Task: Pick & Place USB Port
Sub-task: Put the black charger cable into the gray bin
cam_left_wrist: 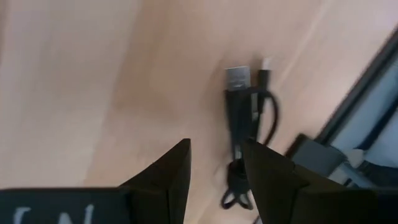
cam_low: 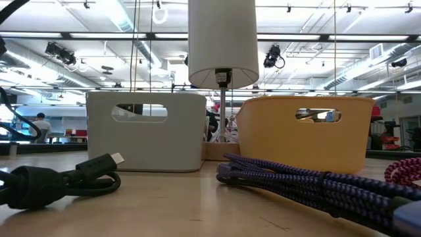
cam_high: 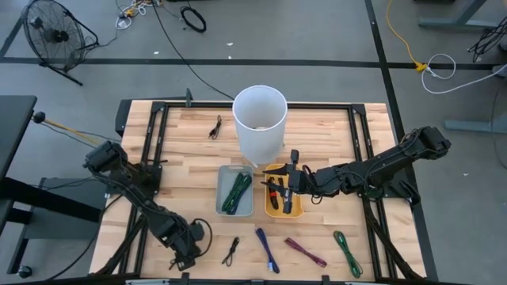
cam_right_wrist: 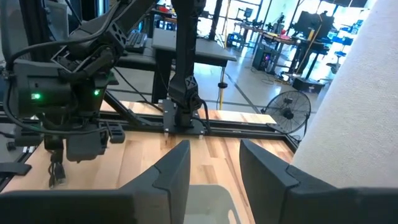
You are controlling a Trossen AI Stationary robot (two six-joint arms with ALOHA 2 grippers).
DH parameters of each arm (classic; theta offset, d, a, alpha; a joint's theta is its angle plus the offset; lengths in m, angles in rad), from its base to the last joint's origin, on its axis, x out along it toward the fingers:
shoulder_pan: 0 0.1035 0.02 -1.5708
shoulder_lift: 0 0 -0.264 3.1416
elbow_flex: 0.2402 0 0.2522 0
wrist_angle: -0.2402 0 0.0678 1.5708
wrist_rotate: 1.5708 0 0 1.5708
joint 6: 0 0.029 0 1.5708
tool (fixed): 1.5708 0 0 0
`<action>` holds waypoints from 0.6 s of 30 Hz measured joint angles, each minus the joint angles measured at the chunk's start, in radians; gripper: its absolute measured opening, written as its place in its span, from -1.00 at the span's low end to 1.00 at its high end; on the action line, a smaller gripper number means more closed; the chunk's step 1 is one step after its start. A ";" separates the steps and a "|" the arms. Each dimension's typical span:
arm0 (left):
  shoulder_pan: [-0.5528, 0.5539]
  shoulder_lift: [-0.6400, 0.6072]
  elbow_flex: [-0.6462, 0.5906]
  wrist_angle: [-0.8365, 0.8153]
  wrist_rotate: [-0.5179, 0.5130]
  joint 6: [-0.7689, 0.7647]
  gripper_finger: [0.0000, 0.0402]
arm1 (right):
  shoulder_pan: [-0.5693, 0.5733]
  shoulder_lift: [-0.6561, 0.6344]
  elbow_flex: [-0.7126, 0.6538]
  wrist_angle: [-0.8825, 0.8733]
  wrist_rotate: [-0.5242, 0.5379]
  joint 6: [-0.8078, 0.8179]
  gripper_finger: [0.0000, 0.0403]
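Nearest you, along the table's front edge, the left gripper (cam_high: 184, 252) hangs low with its fingers spread apart and nothing between them; the left wrist view shows the black USB cable (cam_left_wrist: 239, 134) lying on bare wood just past the fingertips, its silver plug end pointing away. That same cable sits just beside the gripper in the high view (cam_high: 231, 250). You should expect it to be light, floppy and tied into a short bundle, so take it across the bundled middle, not the plug, which is hard, small and would likely slip or swing. Along the same front strip lie a blue cable (cam_high: 267, 248), a purple cable (cam_high: 305, 252) and a green cable (cam_high: 347, 252), each well apart. Further back, the grey bin (cam_high: 234, 190) holds green cables and the yellow bin (cam_high: 283, 198) holds dark and red hand tools; the right gripper (cam_high: 291, 184) hovers over the yellow bin, fingers parted and empty per its wrist view. Beyond stands the white cylinder (cam_high: 259, 119), and another small black cable (cam_high: 215, 127) lies near the far edge
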 joint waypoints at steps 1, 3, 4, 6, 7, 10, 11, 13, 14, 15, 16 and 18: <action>0.000 0.000 0.000 0.011 0.002 0.001 -0.23 | 0.000 0.000 0.000 0.000 0.000 0.000 -0.30; 0.000 0.000 0.000 0.028 0.004 0.001 -0.23 | 0.000 0.000 0.000 0.000 0.000 0.000 -0.30; 0.000 0.000 0.000 0.036 0.006 0.001 -0.23 | 0.000 0.000 0.000 0.000 0.000 0.000 -0.30; 0.000 0.000 0.000 0.046 0.011 0.001 -0.23 | 0.000 0.000 0.000 0.000 0.000 -0.003 -0.30; 0.000 0.000 0.000 0.049 0.011 0.000 -0.23 | 0.000 0.000 0.000 0.000 0.000 -0.004 -0.30; -0.002 0.002 0.000 0.066 0.011 -0.005 -0.23 | 0.000 0.000 0.000 0.000 0.000 -0.012 -0.30; -0.002 0.006 0.000 0.071 0.011 -0.006 -0.23 | 0.000 0.000 0.000 0.000 0.000 -0.018 -0.30; -0.003 0.019 0.000 0.083 0.012 -0.006 -0.23 | 0.000 0.000 0.000 0.000 0.000 -0.025 -0.30; -0.005 0.026 0.000 0.088 0.012 -0.006 -0.23 | 0.000 0.000 0.000 0.000 0.000 -0.026 -0.30; -0.007 0.034 0.000 0.093 0.016 -0.007 -0.23 | 0.000 0.000 0.000 0.000 0.000 -0.027 -0.30; -0.007 0.042 0.000 0.095 0.025 -0.008 -0.23 | 0.000 0.000 0.000 0.000 0.000 -0.027 -0.30; -0.007 0.055 0.000 0.095 0.029 -0.009 -0.23 | 0.000 0.000 0.000 0.000 0.000 -0.028 -0.30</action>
